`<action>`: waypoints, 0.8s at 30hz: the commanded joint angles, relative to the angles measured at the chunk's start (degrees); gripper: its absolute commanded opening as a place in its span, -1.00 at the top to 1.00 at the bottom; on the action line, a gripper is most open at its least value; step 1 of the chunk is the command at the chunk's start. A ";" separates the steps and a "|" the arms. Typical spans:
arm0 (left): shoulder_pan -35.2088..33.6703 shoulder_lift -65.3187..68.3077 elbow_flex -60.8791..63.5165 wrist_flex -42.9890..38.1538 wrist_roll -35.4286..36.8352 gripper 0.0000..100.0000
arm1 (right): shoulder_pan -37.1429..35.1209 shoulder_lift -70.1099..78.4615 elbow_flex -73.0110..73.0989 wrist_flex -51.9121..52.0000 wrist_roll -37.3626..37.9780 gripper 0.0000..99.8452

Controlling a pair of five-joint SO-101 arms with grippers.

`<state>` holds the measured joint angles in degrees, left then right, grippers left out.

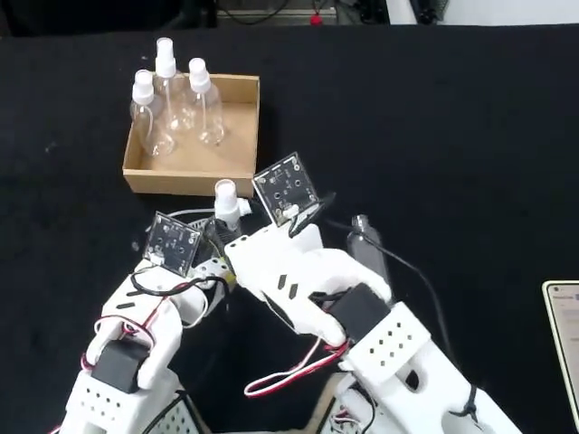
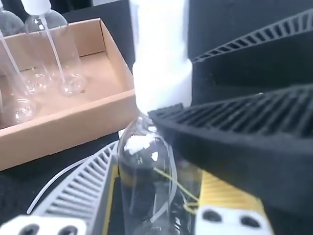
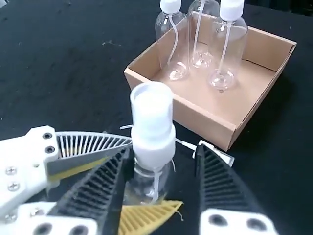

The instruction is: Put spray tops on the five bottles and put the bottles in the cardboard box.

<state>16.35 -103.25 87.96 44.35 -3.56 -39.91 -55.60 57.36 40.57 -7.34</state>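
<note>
A clear bottle (image 2: 146, 186) with a white spray top (image 3: 152, 122) stands upright in front of the cardboard box (image 1: 192, 176). My left gripper (image 2: 156, 200), with white and yellow ribbed fingers (image 3: 93, 147), is shut on the bottle's body. My right gripper (image 3: 161, 186) straddles the bottle's neck with its black jaws open; one black finger (image 3: 110, 186) touches the bottle and the other stands apart. In the high view this bottle (image 1: 225, 201) pokes up between the two arms. Three capped bottles (image 1: 172, 104) stand in the box's far left part. Another clear bottle (image 1: 366, 242) lies beside the right arm.
The near right part of the box floor (image 3: 244, 98) is bare. Red and white cables (image 1: 289, 371) hang under the right arm. A flat white-edged device (image 1: 565, 339) lies at the table's right edge. Black tabletop (image 1: 452, 136) stretches to the right of the box.
</note>
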 commanded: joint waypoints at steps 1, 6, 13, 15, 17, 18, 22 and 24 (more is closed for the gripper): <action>-1.27 -0.79 -4.09 -1.41 0.26 0.68 | 0.35 -0.22 -3.47 0.53 0.26 0.64; -1.27 -0.79 -4.09 -1.41 0.26 0.68 | 0.35 -0.22 -3.38 0.97 0.26 0.50; -1.27 -0.79 -4.09 -1.41 0.26 0.68 | 0.44 -1.36 -4.09 1.14 0.70 0.51; -1.27 -0.79 -4.09 -1.41 0.26 0.68 | 0.44 -3.12 -4.44 2.64 0.79 0.54; -1.27 -0.79 -4.09 -1.41 0.26 0.68 | 0.18 -5.85 -4.53 5.19 2.37 0.55; -1.27 -0.79 -4.09 -1.41 0.26 0.68 | 0.26 -7.43 -4.53 6.68 3.60 0.55; -1.27 -0.79 -4.09 -1.41 0.26 0.68 | 2.46 -13.85 -4.53 12.48 6.15 0.55; -1.27 -0.79 -4.09 -1.49 0.26 0.68 | 5.19 -15.87 -4.53 13.89 6.15 0.55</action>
<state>15.47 -103.34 87.96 44.26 -3.56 -38.33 -67.82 56.40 52.35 -2.07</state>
